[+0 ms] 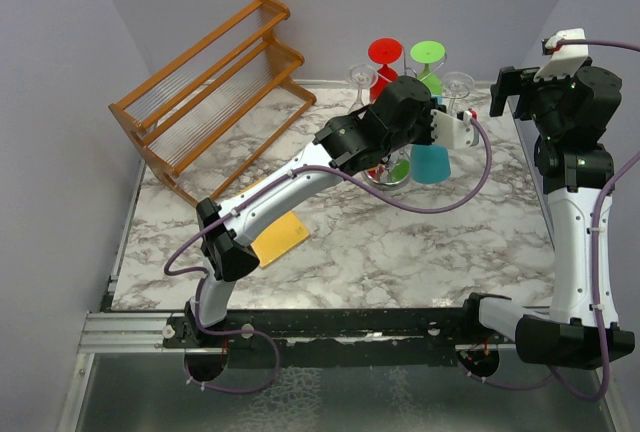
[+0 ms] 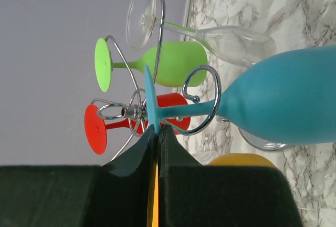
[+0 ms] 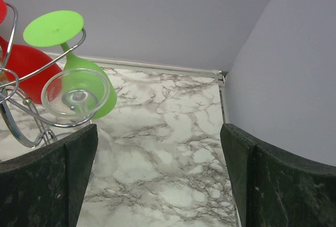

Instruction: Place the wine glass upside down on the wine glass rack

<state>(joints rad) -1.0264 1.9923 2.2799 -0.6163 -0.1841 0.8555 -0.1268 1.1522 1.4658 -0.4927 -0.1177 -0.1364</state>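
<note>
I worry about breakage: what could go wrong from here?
The left end effector pinches only the foot edge of the blue wine glass, its stem inside a curl of the silver wire rack; releasing before the foot seats might let it slip out. Its bowl hangs close to the clear wine glass; a swing may knock that.

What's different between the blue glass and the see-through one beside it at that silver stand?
The blue glass is opaque; the clear glass is see-through. The blue glass has its foot pinched in the jaws of the left gripper; the clear glass hangs untouched. Both are upside down, stems in curled arms of the wine glass rack.
</note>
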